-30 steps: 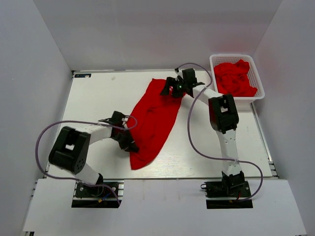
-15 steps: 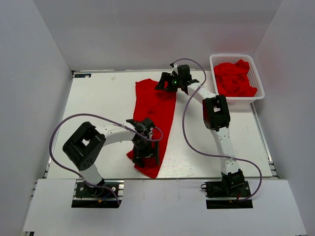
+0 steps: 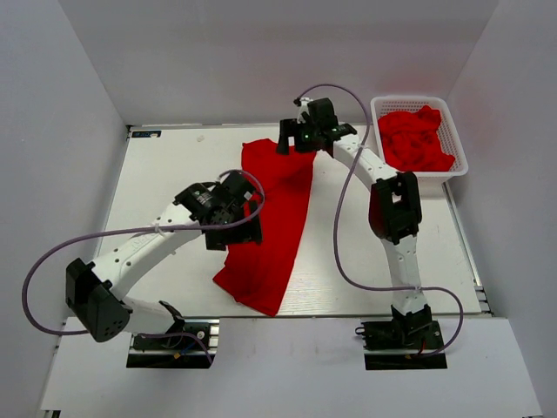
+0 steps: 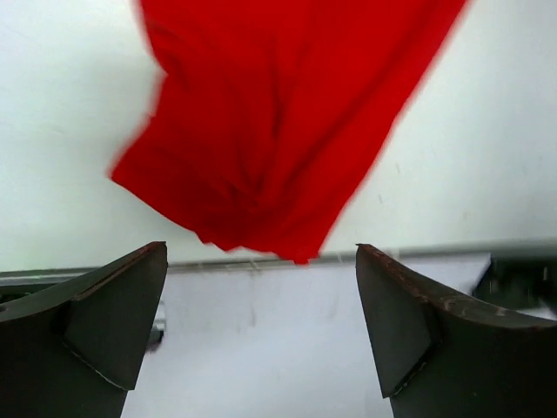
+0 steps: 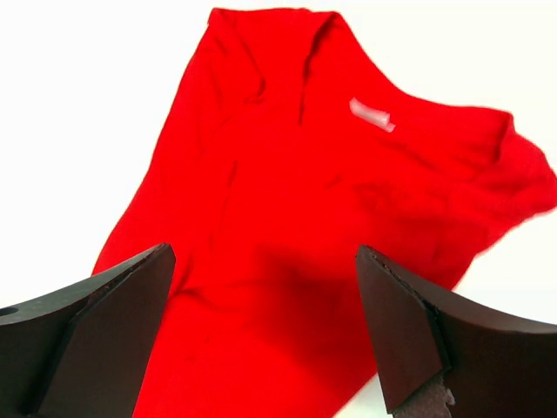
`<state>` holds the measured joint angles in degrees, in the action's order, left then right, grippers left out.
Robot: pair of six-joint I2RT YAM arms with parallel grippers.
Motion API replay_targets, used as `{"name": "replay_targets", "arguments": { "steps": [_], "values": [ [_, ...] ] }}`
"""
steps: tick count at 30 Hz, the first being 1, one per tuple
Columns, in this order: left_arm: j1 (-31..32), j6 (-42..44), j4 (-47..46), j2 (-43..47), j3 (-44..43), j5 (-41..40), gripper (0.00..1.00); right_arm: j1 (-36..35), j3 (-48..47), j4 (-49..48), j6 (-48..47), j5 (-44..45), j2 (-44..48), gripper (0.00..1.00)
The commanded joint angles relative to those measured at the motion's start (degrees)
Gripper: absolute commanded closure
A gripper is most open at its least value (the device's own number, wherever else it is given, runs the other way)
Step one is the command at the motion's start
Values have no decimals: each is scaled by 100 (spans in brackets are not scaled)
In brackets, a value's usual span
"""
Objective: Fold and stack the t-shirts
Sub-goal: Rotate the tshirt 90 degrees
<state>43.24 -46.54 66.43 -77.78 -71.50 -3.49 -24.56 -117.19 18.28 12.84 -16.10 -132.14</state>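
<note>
One red t-shirt [image 3: 280,218] lies stretched out on the white table [image 3: 174,174], running from the far middle toward the near edge. My left gripper [image 3: 237,228] hovers open over its left edge, holding nothing. In the left wrist view the t-shirt [image 4: 278,113] ends in a bunched tip just ahead of the open left gripper [image 4: 261,251]. My right gripper [image 3: 294,142] hangs open over the shirt's far end. Its wrist view shows the t-shirt [image 5: 287,218] spread below the right gripper [image 5: 263,254], with a white label [image 5: 372,114]. More red t-shirts [image 3: 416,138] lie crumpled in the basket.
The white mesh basket [image 3: 459,165] stands at the table's far right corner. Grey walls close in the left, back and right sides. In the left wrist view the table's near edge [image 4: 418,252] runs just past the shirt's tip.
My left gripper has opened and let go of the shirt's near end, then risen and moved away from the near edge. The shirt still lies in a long strip. The right gripper rose.
</note>
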Motion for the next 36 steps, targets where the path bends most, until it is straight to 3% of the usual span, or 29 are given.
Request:
{"name": "replay_targets", "arguments": {
  "steps": [1, 7, 13, 21, 31, 36],
  "values": [
    [-237, -338, 424, 148, -188, -1347, 0, -487, 82, 1026, -265, 905, 399, 10],
    [-956, -215, 212, -97, -390, -1866, 0, -1260, 319, 2099, 446, 2320, 460, 10],
    [-1730, 92, -25, -97, -443, -1927, 0, -1718, 1073, 2031, 1308, 2971, 601, 10],
    [-2531, 839, -816, -649, -171, -909, 0, -1807, 1699, 1275, 1704, 2603, 532, 10],
    [-2839, 1349, -1202, -844, 31, -496, 0, -1201, 531, 1686, 1625, 2604, -681, 10],
    [-2839, 1693, -1563, -792, 294, 48, 0, -718, -768, 1661, 1415, 2358, -1392, 10]
  ]
}}
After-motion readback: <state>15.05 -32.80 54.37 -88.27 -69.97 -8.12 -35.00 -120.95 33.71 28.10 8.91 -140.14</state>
